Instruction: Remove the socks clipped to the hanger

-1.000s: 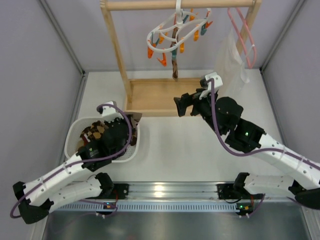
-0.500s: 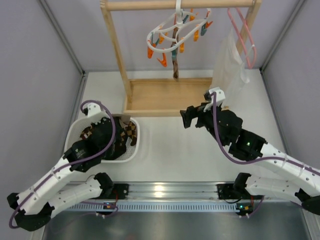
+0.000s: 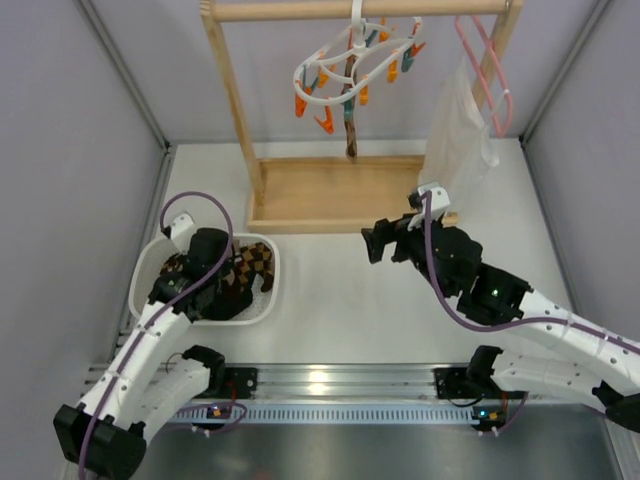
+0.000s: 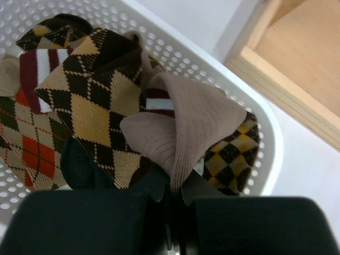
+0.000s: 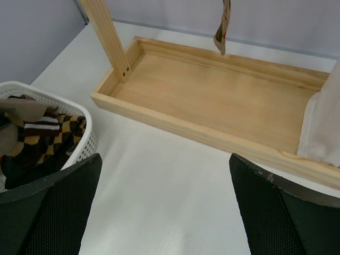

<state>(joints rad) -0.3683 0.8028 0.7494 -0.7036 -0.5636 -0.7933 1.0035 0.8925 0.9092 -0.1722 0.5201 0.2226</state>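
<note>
In the left wrist view the left gripper (image 4: 178,207) is only two dark, blurred blocks cut by the bottom edge, and the end of the tan sock (image 4: 186,122) goes out of sight in the narrow gap between them. In the right wrist view the top edge cuts the hanging sock (image 5: 222,29) down to its tip, and the right edge cuts the white garment (image 5: 321,127). From above, which clip of the hanger (image 3: 356,40) holds this sock is too small to tell

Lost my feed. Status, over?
Left gripper shut on tan sock in basket. Right gripper open, empty. One brown sock hangs on hanger. Nothing in the way.
</note>
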